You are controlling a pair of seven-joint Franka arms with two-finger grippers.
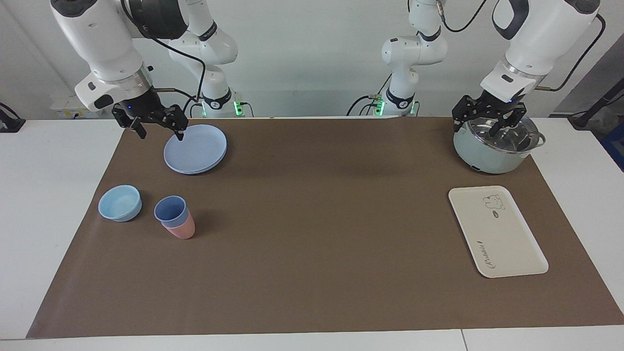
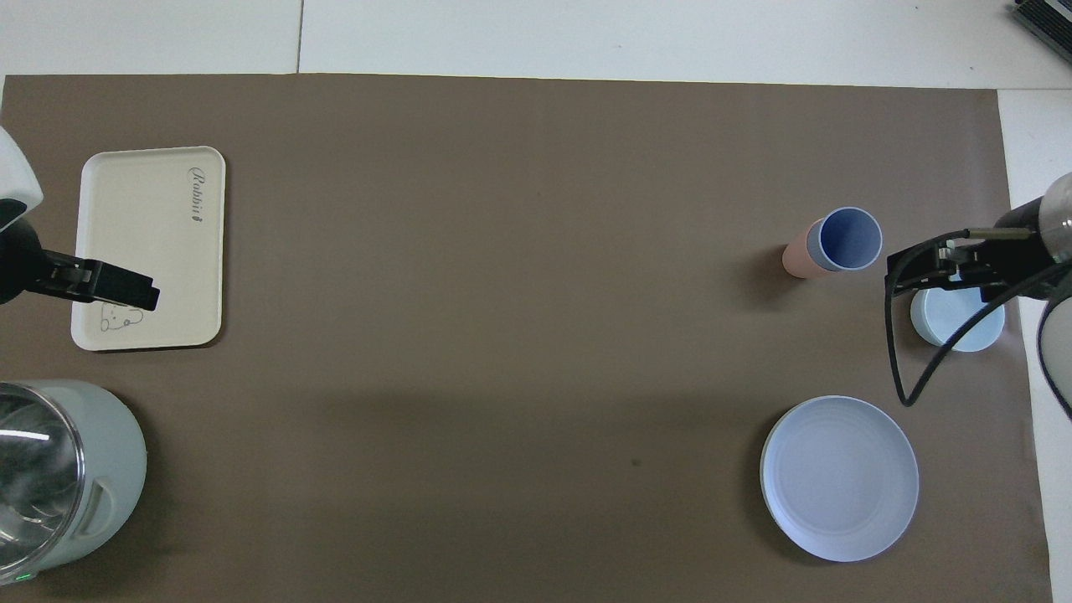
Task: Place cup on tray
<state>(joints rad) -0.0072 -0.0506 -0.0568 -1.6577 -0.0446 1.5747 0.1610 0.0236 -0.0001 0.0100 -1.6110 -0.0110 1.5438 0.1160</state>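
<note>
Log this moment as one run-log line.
stage: not started | cup: nested in pink cup, beside bowl | tray: bare | left gripper: open near tray | right gripper: open beside plate

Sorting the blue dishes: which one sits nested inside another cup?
The periwinkle cup: it stands inside the salmon-pink cup. The light-blue bowl and blue plate stand alone.

Blue cup (image 1: 170, 209) nested in pink cup (image 1: 180, 229), beside bowl (image 1: 120, 203); tray (image 1: 497, 231) well apart.

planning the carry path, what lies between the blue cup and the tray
Only bare brown mat lies between the blue cup, nested in a pink cup, and the tray, as both views show.
</note>
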